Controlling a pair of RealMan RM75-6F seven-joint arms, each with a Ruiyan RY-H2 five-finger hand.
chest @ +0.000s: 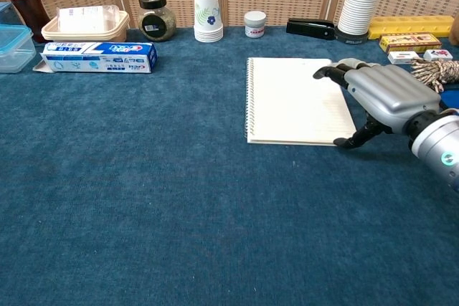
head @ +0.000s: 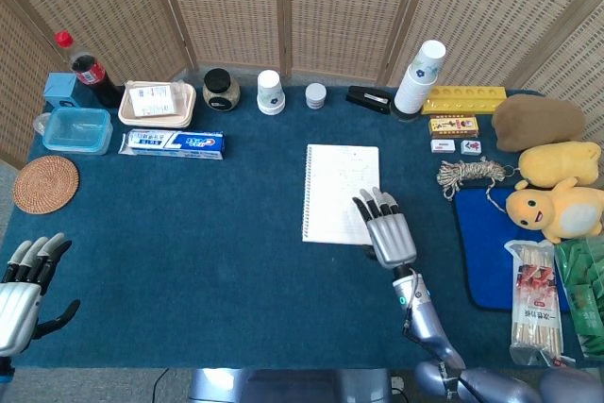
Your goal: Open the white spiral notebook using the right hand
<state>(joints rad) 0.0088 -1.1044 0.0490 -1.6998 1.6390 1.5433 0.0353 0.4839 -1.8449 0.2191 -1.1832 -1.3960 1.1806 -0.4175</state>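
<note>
Nearest to the robot, the left hand (head: 21, 294) waits at the near left corner of the table (head: 217, 261) with its fingers spread and holding nothing, because the task belongs to the other hand. The right hand (chest: 376, 98) lies palm down over the right edge of the notebook (chest: 294, 98), fingers stretched over the page and thumb low at the near right corner. I think it stands there to catch the free edge, since the spiral is on the left side. It pinches nothing yet, and the one notebook is showing a lined page, flat in the middle of the table.

To the right I count one blue mat (head: 486, 243), one packet of sticks (head: 536, 304), one coil of rope (head: 470, 174) and two yellow soft toys (head: 559, 191). On the left lie one round coaster (head: 45, 183), one toothpaste box (head: 172, 143) and one clear box (head: 76, 129). Along the far edge stand one cola bottle (head: 87, 70), one jar (head: 221, 89), two stacks of paper cups (head: 271, 92) and one stapler (head: 368, 98).
</note>
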